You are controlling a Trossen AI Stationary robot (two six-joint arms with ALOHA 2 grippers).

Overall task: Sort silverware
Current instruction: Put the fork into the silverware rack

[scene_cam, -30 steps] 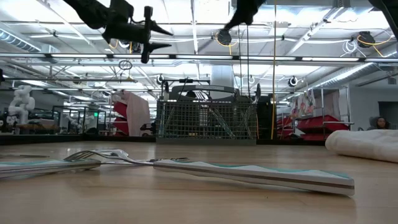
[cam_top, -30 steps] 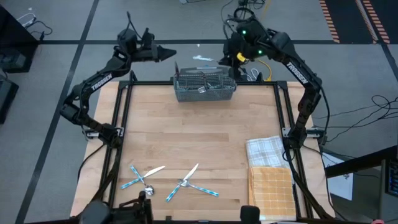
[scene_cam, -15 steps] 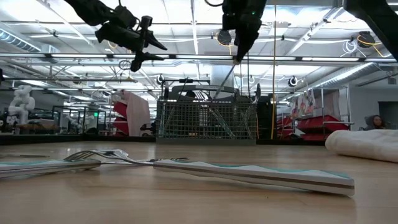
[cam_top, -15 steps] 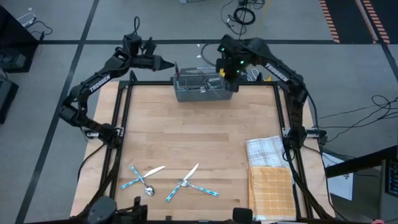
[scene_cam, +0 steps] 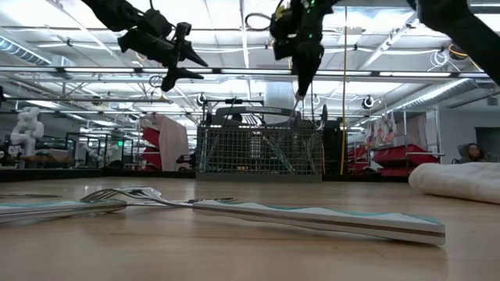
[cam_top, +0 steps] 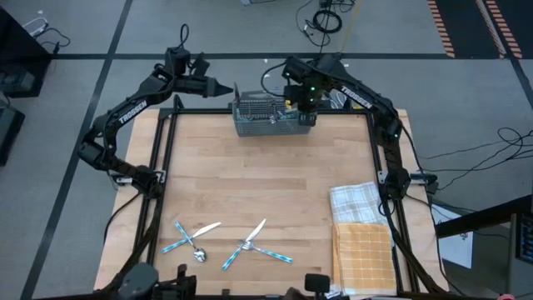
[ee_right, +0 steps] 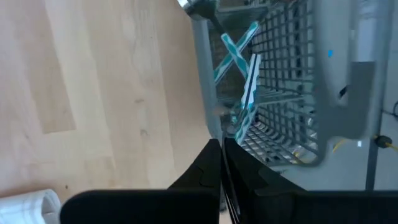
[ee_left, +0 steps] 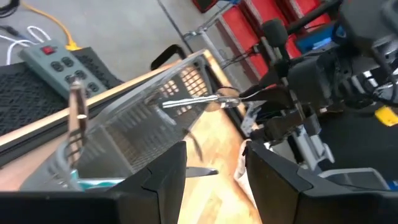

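Note:
The grey wire-mesh caddy stands at the table's far edge, with teal-handled silverware inside it. My right gripper hangs over the caddy's right end, pointing down, shut on one piece of silverware. My left gripper hovers open in the air just left of the caddy and touches nothing. Several more forks, spoons and knives lie flat on the wood near the table's near edge. One fork fills the foreground of the low view. My right gripper pinches a piece of silverware by its metal end, coming from above with the fingers pointing down. The piece hangs below the fingers, its lower part inside the caddy's right compartment. Whether it rests on the caddy's bottom I cannot tell.
A white checked towel and an orange one lie at the table's near right corner. Bare wood stretches between the caddy and the loose silverware. A black frame rail runs around the tabletop.
My right gripper has come down from just behind the caddy's right end to over the caddy, tipping from a slant to pointing down. The piece it holds has gone from lying level in the air to hanging into the caddy.

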